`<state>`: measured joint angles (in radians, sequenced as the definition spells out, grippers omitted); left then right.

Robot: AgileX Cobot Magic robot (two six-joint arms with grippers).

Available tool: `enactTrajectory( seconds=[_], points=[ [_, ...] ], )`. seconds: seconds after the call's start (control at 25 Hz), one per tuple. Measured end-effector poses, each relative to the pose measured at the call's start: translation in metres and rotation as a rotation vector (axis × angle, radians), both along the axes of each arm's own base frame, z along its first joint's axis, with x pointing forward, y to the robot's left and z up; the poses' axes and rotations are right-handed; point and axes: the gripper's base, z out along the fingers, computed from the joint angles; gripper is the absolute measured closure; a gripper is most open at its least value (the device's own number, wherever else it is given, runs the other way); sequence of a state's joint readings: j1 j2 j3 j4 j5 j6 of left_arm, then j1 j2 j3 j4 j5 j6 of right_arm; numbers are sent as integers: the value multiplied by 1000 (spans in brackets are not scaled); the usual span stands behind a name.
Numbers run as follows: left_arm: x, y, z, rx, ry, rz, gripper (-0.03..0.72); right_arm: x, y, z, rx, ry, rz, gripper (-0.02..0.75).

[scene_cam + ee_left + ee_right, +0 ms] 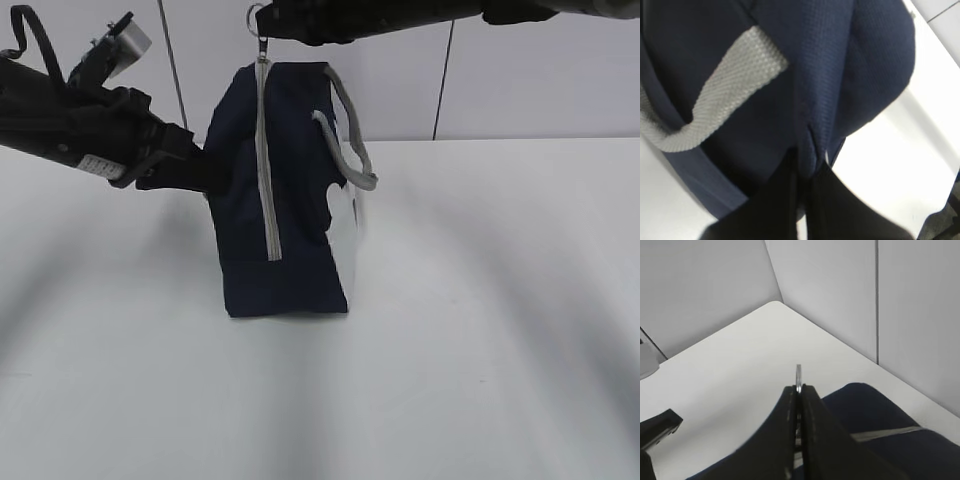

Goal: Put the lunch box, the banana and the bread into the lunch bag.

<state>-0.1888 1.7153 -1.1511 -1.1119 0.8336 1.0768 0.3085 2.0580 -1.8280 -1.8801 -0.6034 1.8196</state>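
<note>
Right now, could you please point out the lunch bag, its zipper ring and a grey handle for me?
lunch bag (295, 270): exterior view, lower navy side panel.
zipper ring (798, 374): right wrist view, rim above the shut jaws.
grey handle (715, 107): left wrist view, middle of the woven strap.

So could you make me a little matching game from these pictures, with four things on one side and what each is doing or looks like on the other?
Things:
1. navy-blue fabric lunch bag
2. metal ring zipper pull
3. left gripper
4. grey woven handle

States:
A. pinching a fold of navy fabric
B. standing on the white table
C. clamped in the right gripper
D. looping across the bag's side

Pairs: 1-B, 2-C, 3-A, 4-D
</note>
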Motion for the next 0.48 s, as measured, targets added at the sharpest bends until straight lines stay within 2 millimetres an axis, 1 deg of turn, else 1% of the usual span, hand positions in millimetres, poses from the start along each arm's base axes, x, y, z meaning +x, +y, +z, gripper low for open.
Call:
enactTrajectory(
  seconds=[0.24,0.36,0.48],
  points=[
    [-1,0,0,1,3,-8,683,14,-6,5,42,9,-4,754],
    [-1,0,0,6,2,-14,683,21,-10,2,55,23,-18,754],
    [-1,0,-1,15,2,-22,684,29,-16,-9,57,48,-38,754]
  ],
)
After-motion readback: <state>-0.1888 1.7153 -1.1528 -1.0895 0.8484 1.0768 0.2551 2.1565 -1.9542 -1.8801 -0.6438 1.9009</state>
